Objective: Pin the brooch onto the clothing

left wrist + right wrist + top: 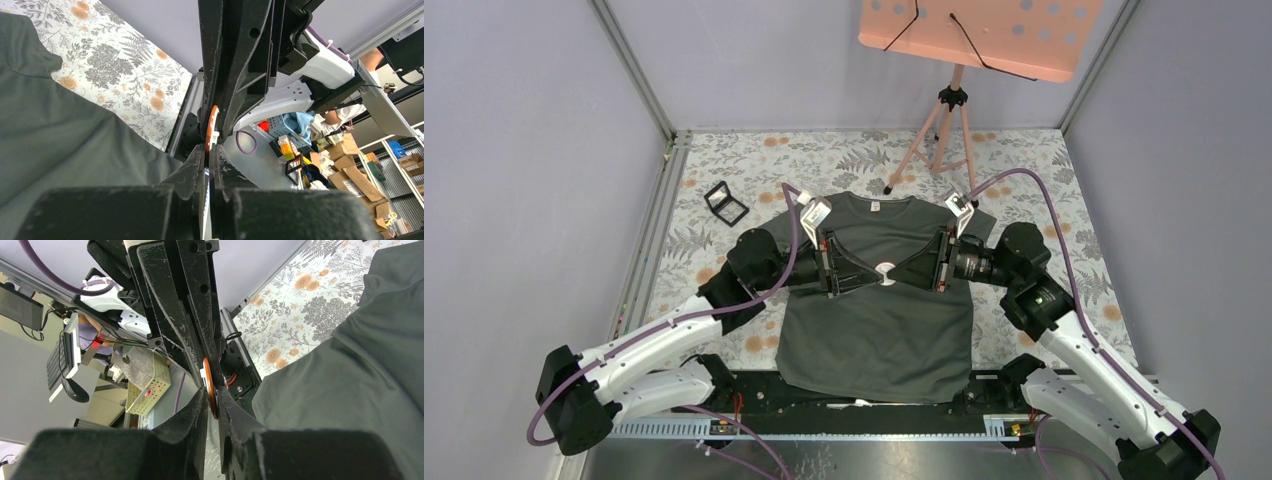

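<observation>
The dark grey-green T-shirt (879,330) lies flat on the floral cloth with its neck at the far side. Both grippers meet tip to tip above its chest. The small orange-brown brooch (886,272) sits between them. In the left wrist view the brooch (211,125) shows edge-on, its lower rim pinched in my left gripper (212,152). In the right wrist view the brooch (210,382) is also edge-on, pinched in my right gripper (213,399). A white piece sits on the brooch's side. In the top view my left gripper (876,274) and right gripper (897,274) hold it high over the shirt.
A small black square case (726,203) lies open on the floral cloth (754,165) at the far left. A pink tripod stand (944,125) with a pink board stands at the back. Grey walls close in both sides.
</observation>
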Action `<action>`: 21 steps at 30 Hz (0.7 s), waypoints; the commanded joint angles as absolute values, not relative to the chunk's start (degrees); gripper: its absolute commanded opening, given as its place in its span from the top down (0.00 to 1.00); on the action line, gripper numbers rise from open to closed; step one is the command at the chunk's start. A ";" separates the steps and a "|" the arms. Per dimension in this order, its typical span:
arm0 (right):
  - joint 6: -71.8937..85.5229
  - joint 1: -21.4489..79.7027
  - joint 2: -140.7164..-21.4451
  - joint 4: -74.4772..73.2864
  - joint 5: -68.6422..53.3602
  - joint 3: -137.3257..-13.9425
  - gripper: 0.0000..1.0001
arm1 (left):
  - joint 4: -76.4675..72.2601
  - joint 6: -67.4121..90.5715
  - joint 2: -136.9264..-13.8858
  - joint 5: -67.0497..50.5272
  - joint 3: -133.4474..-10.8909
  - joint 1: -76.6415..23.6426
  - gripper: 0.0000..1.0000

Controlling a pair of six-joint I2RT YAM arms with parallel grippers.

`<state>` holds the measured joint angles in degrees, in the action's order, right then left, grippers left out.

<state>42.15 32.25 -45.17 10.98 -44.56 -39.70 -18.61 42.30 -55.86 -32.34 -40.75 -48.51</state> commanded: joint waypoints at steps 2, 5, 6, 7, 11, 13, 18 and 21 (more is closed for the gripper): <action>39.34 32.61 -45.90 7.42 -42.54 -42.56 0.85 | -19.52 40.79 -55.28 -32.86 -42.19 -48.61 1.00; 37.55 32.77 -46.60 4.11 -40.72 -43.56 0.87 | -19.60 40.63 -55.58 -33.25 -42.27 -48.69 1.00; 36.98 32.99 -46.85 2.88 -39.53 -43.91 0.87 | -19.52 40.61 -55.79 -33.59 -42.32 -48.69 1.00; 36.21 33.36 -47.35 1.43 -37.96 -44.31 0.88 | -19.25 40.54 -56.06 -34.16 -42.40 -48.65 1.00; 33.23 34.88 -50.24 -5.50 -32.79 -46.45 0.93 | -14.63 38.06 -57.21 -35.78 -43.93 -49.22 1.00; 32.65 35.32 -51.63 -7.12 -31.16 -46.81 0.94 | -12.50 36.46 -56.91 -35.61 -44.47 -49.54 1.00; 33.02 35.66 -52.57 -6.77 -32.05 -46.12 0.94 | -8.28 34.03 -55.37 -33.52 -44.63 -49.57 1.00; 34.37 35.64 -51.02 -3.09 -34.10 -45.30 0.88 | -6.48 33.53 -54.72 -31.24 -44.07 -49.55 1.00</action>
